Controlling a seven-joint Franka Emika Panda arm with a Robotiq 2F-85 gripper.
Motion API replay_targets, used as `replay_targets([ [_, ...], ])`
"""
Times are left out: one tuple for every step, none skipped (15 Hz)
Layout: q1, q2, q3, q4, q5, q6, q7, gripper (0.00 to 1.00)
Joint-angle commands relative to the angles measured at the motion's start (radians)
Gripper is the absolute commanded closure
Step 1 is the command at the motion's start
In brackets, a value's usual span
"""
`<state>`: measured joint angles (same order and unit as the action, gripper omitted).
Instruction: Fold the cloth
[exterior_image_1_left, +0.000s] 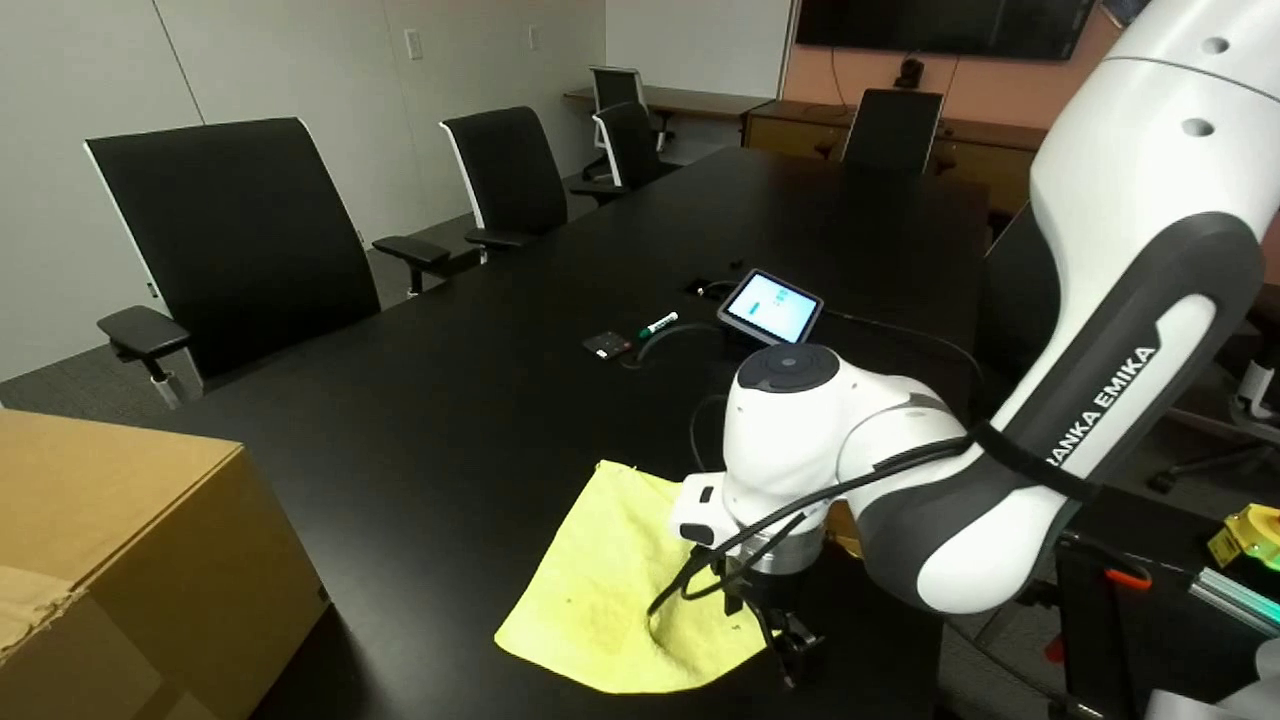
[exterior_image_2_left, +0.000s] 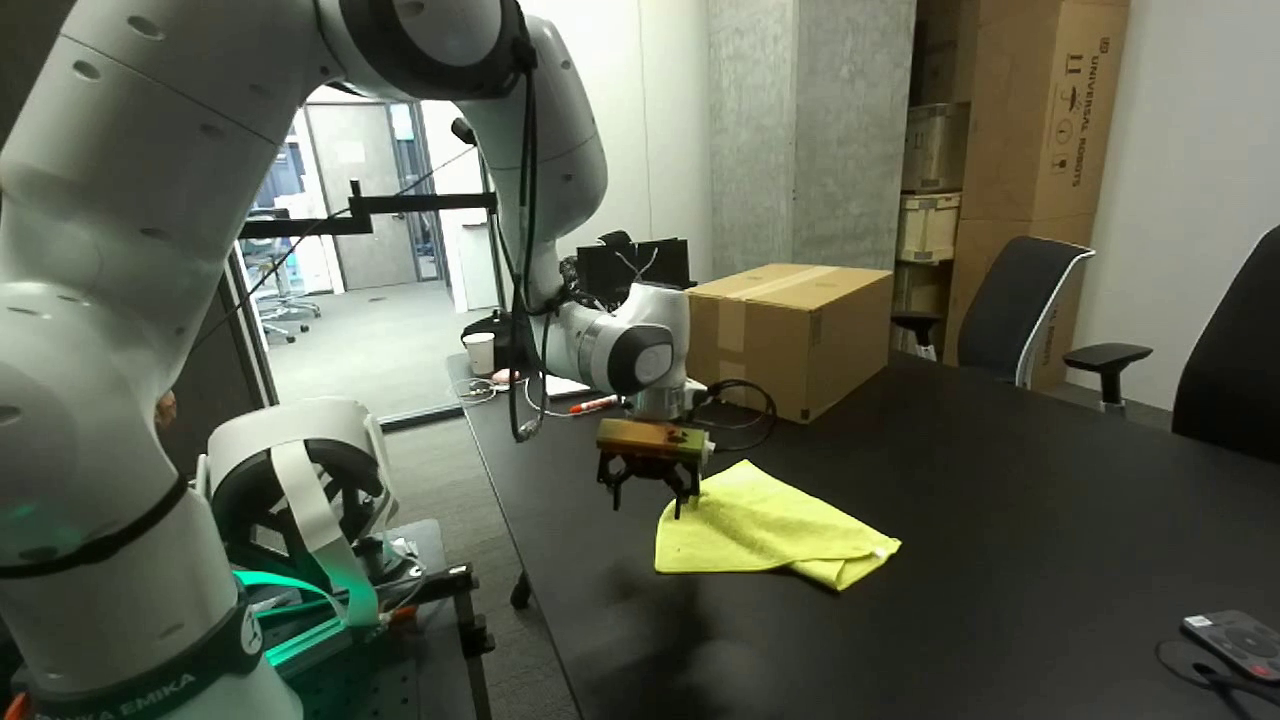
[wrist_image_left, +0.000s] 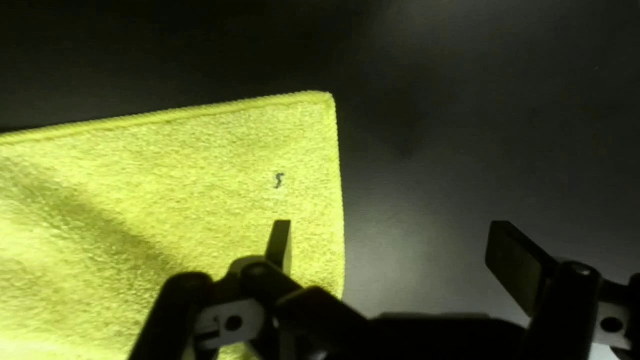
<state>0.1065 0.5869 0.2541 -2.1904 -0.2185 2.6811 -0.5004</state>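
A yellow cloth (exterior_image_1_left: 590, 600) lies on the black table, partly hidden by the arm in an exterior view. In an exterior view the cloth (exterior_image_2_left: 760, 525) is rumpled, with an overlapping layer and a small white tag at its end away from the arm. My gripper (exterior_image_2_left: 647, 508) is open and empty above the cloth's edge near the robot, and its shadow falls on the table. It also shows in an exterior view (exterior_image_1_left: 768, 640). In the wrist view the gripper (wrist_image_left: 390, 240) has one finger over the cloth (wrist_image_left: 175, 200), near a corner with a small dark mark, and the other over bare table.
A large cardboard box (exterior_image_1_left: 160, 560) stands on the table near the cloth; it also shows in an exterior view (exterior_image_2_left: 790, 340). A tablet (exterior_image_1_left: 770, 305), a green marker (exterior_image_1_left: 658, 325) and a small black remote (exterior_image_1_left: 607, 345) lie farther along the table. Chairs line the table's side.
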Motion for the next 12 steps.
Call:
replay_targets([
  [-0.012, 0.025, 0.023, -0.012, -0.027, 0.029, -0.065, 0.00],
  [-0.009, 0.034, 0.020, -0.011, -0.035, 0.029, -0.074, 0.00],
  [-0.007, 0.041, 0.015, -0.011, -0.042, 0.030, -0.079, 0.00],
  [-0.005, 0.046, 0.009, -0.010, -0.049, 0.029, -0.083, 0.00],
  [-0.005, 0.050, 0.004, -0.010, -0.056, 0.029, -0.087, 0.00],
  [-0.003, 0.059, -0.004, -0.007, -0.067, 0.033, -0.089, 0.00],
  [-0.004, 0.063, -0.010, -0.007, -0.075, 0.037, -0.091, 0.00],
  [-0.006, 0.061, -0.013, -0.009, -0.080, 0.040, -0.091, 0.00],
  [-0.005, 0.068, -0.020, -0.005, -0.086, 0.047, -0.089, 0.00],
  [-0.002, 0.075, -0.030, 0.000, -0.093, 0.051, -0.087, 0.00],
  [-0.005, 0.074, -0.033, 0.000, -0.098, 0.053, -0.088, 0.00],
  [-0.008, 0.073, -0.036, 0.000, -0.101, 0.055, -0.088, 0.00],
])
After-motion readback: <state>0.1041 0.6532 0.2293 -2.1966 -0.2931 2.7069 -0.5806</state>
